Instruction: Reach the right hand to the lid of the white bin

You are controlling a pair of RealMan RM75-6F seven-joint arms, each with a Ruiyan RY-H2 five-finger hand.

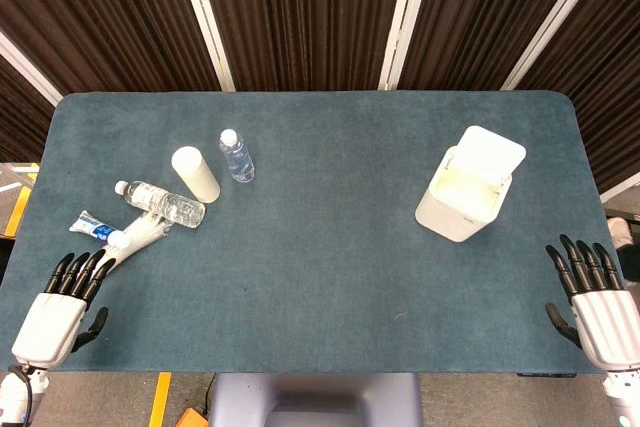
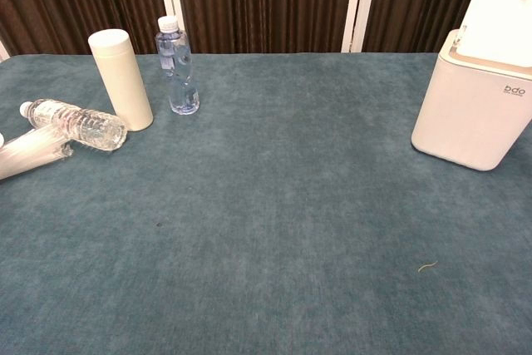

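Note:
The white bin point(image 1: 458, 202) stands on the right half of the blue table, its lid point(image 1: 487, 153) raised and tilted back, so the pale inside shows. The chest view has the bin point(image 2: 478, 114) at its right edge with the lid point(image 2: 499, 22) lifted above it. My right hand point(image 1: 590, 297) lies open at the table's near right corner, fingers spread, well short of the bin and to its right. My left hand point(image 1: 62, 302) rests open at the near left corner. Neither hand shows in the chest view.
On the left are a cream cylinder point(image 1: 195, 173), an upright water bottle point(image 1: 237, 155), a lying water bottle point(image 1: 160, 203), a white tube point(image 1: 142, 235) and a blue-and-white tube point(image 1: 98, 229). The table's front edge point(image 1: 320, 371) runs between my hands.

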